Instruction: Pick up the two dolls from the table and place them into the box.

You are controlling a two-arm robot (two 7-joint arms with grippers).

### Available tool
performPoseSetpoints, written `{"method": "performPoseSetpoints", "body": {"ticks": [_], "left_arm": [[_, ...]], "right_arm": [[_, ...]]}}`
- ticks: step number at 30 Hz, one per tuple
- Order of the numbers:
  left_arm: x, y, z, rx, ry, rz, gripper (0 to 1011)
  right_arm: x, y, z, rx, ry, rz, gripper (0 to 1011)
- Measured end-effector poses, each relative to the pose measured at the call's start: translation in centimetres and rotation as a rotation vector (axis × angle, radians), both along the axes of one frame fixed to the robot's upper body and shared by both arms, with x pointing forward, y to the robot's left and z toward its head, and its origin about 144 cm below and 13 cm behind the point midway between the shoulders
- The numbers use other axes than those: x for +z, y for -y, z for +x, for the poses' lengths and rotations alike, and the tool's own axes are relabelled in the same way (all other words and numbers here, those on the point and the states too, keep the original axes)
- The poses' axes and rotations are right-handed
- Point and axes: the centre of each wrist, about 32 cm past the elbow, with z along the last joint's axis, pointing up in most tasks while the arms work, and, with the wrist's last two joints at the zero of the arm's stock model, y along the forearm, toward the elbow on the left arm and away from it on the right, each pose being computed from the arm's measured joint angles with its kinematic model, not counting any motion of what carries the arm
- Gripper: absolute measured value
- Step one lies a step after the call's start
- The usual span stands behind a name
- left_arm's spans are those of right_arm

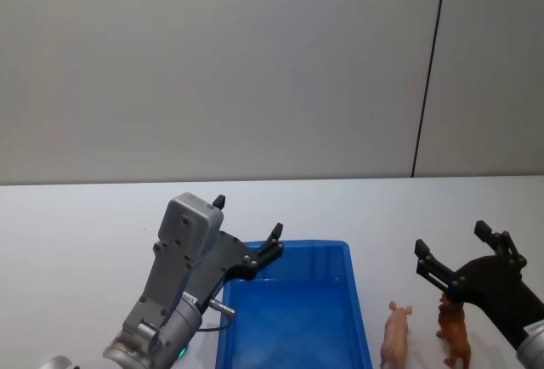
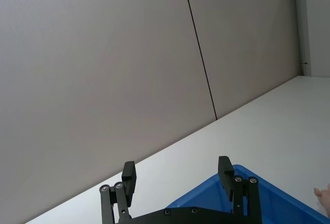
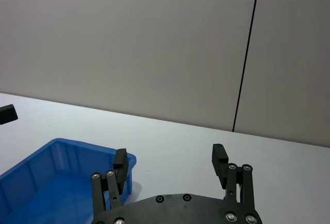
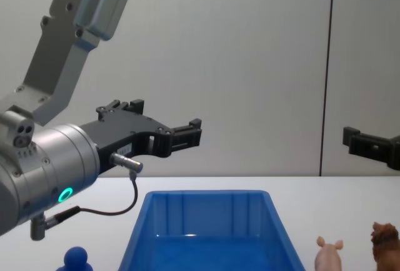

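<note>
Right claw (image 1: pixel 452 240) released, empty, hovering above the pale pink toy pig (image 1: pixel 396 331) and shaggy brown toy lion (image 1: pixel 455 331), both standing on the white worktop (image 1: pixel 85 233) beside the bright blue ribbed plastic bin (image 1: pixel 316 244). Left claw (image 1: pixel 247 216) released above the bin's left edge. Likely light, stiff: pinch across flanks.

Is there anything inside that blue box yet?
Only bare blue floor shows inside the box. The pig and lion stand outside it, on the table. The left arm covers the box's far left corner, so that part is unseen.
</note>
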Motion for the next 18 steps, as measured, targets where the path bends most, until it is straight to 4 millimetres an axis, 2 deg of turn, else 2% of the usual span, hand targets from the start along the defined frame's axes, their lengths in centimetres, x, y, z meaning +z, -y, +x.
{"method": "performPoseSetpoints", "body": {"ticks": [18], "left_arm": [[0.00,0.00,0.00,0.000,0.000,0.000,1003]], "right_arm": [[0.00,0.00,0.00,0.000,0.000,0.000,1001]]}}
